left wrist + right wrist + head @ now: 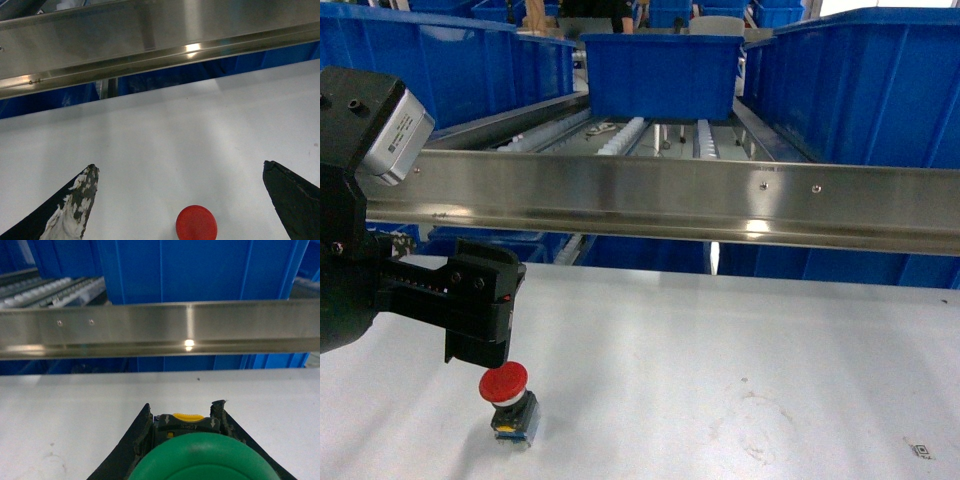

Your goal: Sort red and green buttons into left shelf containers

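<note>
left fingers (82, 192) spread wide above red button (196, 223) on surface (740, 360), empty; right fingers (146, 422) clamp green button (200, 460); an off-centre descent likely topples the red one.

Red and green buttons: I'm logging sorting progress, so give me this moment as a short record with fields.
red button: upright on the white table, not gripped
left gripper: open, fingers well above the red cap
green button: clamped in right gripper
blue bins: on the steel rack, contents not visible
sorted so far: none visible
</note>
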Controlling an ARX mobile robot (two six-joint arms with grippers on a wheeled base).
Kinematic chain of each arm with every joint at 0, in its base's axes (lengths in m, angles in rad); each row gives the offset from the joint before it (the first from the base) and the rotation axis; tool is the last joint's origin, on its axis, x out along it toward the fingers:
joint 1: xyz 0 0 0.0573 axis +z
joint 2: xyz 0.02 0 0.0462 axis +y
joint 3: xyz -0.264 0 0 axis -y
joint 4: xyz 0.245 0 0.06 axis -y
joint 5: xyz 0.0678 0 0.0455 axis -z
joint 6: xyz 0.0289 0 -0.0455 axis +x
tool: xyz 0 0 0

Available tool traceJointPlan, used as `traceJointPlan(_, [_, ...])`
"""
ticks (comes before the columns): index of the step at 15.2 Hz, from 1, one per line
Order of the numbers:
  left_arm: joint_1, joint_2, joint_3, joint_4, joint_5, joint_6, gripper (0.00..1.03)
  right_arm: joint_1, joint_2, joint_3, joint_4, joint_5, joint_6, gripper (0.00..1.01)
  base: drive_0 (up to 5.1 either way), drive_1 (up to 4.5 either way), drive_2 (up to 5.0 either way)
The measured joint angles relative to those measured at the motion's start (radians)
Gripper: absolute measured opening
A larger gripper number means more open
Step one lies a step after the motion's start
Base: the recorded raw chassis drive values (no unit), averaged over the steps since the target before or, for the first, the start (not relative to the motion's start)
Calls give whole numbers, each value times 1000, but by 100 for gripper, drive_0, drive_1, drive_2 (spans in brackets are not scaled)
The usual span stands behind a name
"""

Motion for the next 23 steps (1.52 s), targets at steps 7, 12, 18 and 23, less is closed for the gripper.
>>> traceJointPlan(7, [0, 0, 0, -1, -1, -2, 98, 32, -366, -95, -197, 0, -31, 29, 0, 0, 0])
traceJointPlan(12, [11, 105, 22, -99, -75, -108, 98, 32, -366, -95, -197, 0, -31, 29, 0, 0, 0])
traceJointPlan(18, [-58, 286, 135, -120, -51, -158, 98, 32, -366, -95, -197, 0, -31, 29, 0, 0, 0])
traceJointPlan(23, [-100, 397, 211, -141, -89, -175, 98, 32, -366, -95, -197, 0, -31, 29, 0, 0, 0])
